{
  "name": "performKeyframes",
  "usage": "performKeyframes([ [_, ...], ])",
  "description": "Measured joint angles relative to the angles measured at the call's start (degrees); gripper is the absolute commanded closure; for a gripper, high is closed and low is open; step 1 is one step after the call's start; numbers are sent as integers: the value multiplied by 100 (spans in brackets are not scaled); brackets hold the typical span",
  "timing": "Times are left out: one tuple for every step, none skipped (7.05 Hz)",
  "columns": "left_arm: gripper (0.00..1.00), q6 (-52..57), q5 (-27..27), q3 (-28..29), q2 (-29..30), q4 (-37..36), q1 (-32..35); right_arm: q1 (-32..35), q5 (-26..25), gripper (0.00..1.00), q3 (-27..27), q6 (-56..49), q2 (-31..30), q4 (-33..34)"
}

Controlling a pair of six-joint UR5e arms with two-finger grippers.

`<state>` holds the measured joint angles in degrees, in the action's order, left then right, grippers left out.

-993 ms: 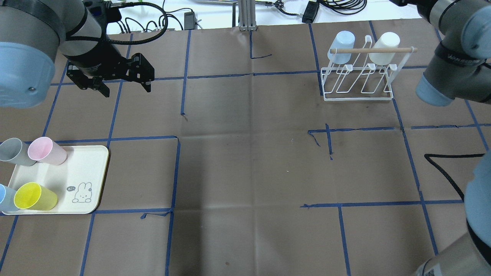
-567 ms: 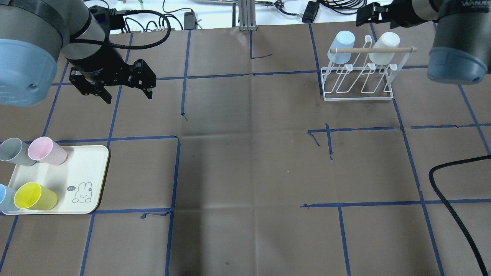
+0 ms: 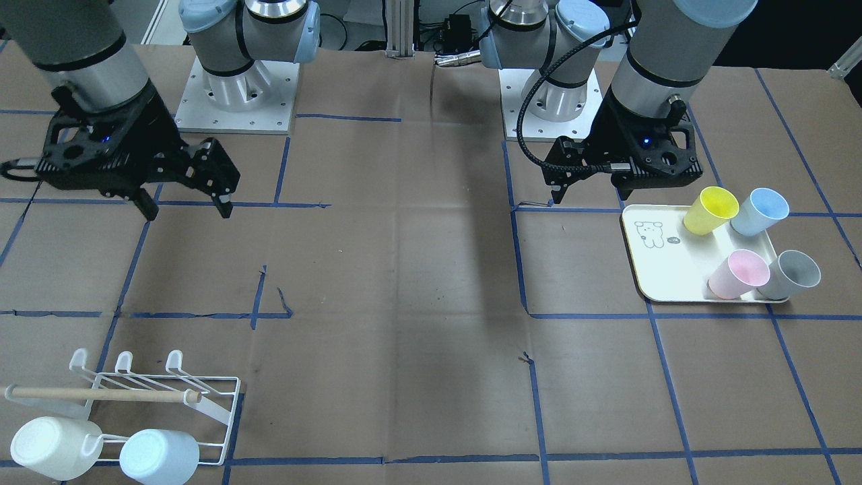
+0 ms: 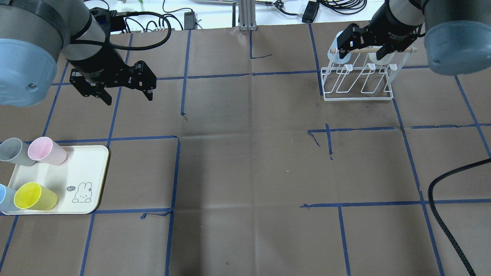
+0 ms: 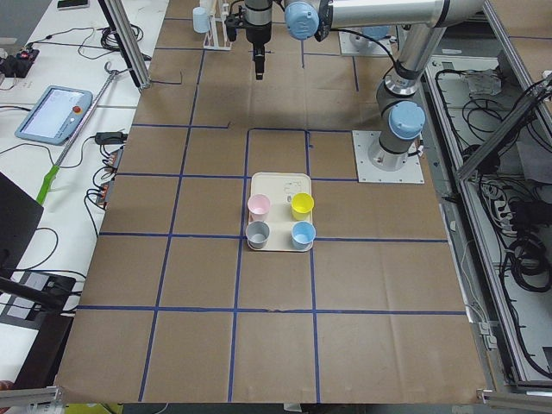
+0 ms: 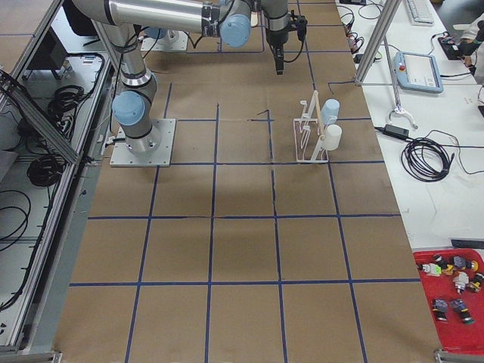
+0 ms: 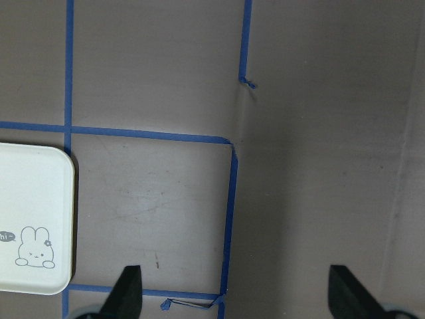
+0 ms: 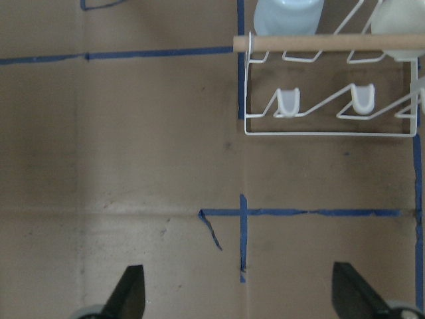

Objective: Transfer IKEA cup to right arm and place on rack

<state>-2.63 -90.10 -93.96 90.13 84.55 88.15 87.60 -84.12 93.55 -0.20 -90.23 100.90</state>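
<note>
Since neither gripper held a cup, the coming move turned on how the tray's cups lay from the nearer arm. On the brown paper-covered table (image 4: pixel 249 153), the left arm (image 4: pixel 34 50) reached out over the left half and the right arm (image 4: pixel 456 42) over the right.

The cream rectangular tray with a rabbit print (image 4: pixel 69 168) lay toward the table's left end, on the robot's side. The white wire rack with a wooden dowel (image 3: pixel 155 397) stood by the far edge on the right, bearing a pale-blue cup (image 3: pixel 158 458) and a white cup (image 3: pixel 47 448).

The left gripper (image 4: pixel 128 99), jaws spread and empty, hung over bare table near the tray's far right corner, so the cups lay back toward the robot and further left. The right gripper (image 3: pixel 188 210), also spread and empty, hung on the robot's side of the rack, well apart from the tray.

The yellow plastic cup (image 3: pixel 710 210), pink cup (image 3: pixel 737 273), grey cup (image 3: pixel 794 273) and blue cup (image 3: pixel 759 210) seemed to stand mouth-up, with the long axis vertical. Which one was meant I could not tell.
</note>
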Motion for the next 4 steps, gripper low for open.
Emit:
performKeyframes([
  [0,1,-1,0,-7,0,0,141,-24,0,55,211,-234,-422],
  [0,3,-4,0,-6,-1,1,279,-31,0,158,347,-376,-602],
  [0,3,-6,0,-4,-5,0,375,-29,0,291,395,-454,-632],
  [0,6,-7,0,-5,-7,1,419,-26,0,399,388,-485,-630],
])
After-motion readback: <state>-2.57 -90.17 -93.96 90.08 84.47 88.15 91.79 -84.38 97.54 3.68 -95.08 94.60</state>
